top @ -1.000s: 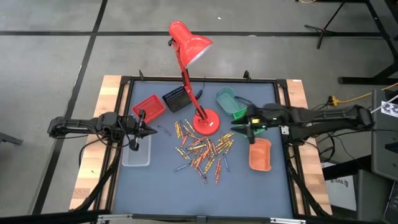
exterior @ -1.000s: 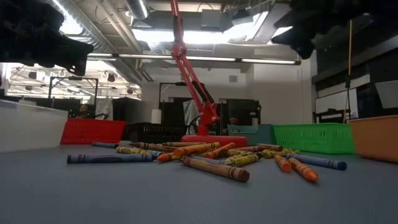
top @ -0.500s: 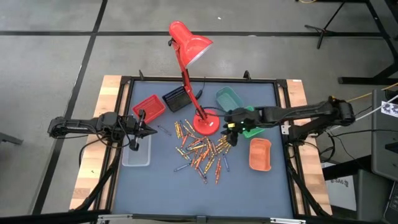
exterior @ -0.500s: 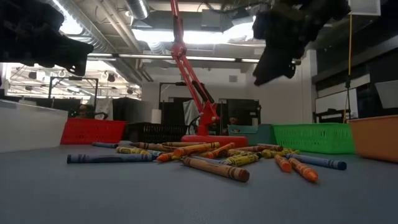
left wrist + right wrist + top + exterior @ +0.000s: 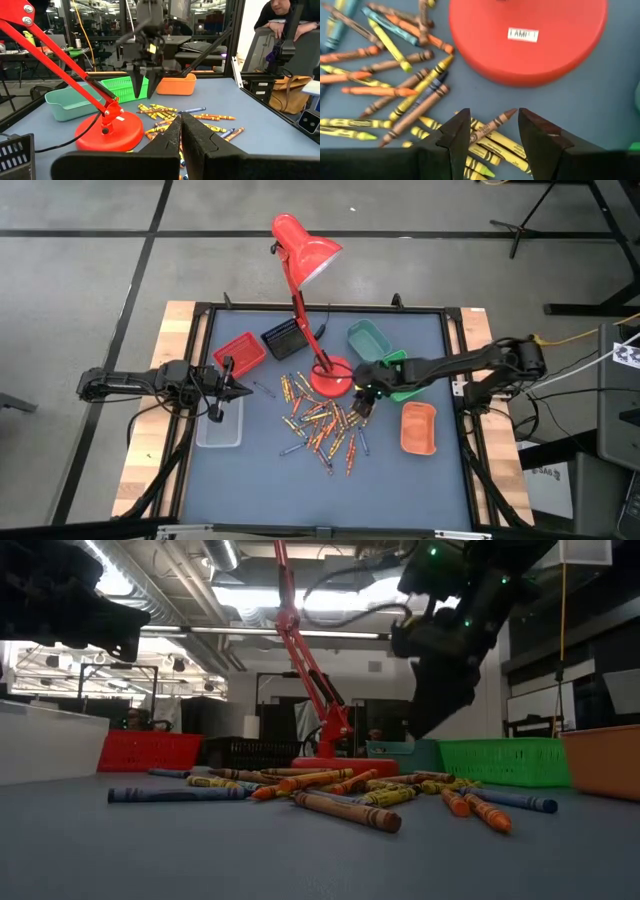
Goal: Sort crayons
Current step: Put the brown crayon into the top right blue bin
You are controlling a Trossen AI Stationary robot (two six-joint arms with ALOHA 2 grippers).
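The right gripper (image 5: 491,131) hangs open over the crayons (image 5: 325,423) beside the lamp base (image 5: 527,37), a brown crayon (image 5: 492,125) lying slantwise between its 2 fingers, while the far-off left gripper (image 5: 240,390) is closed.

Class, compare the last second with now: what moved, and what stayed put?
The right gripper moved only a little sideways near the lamp base and came down over the crayons, fingers open, holding nothing. The left gripper, shut, the crayons and the trays stayed put.
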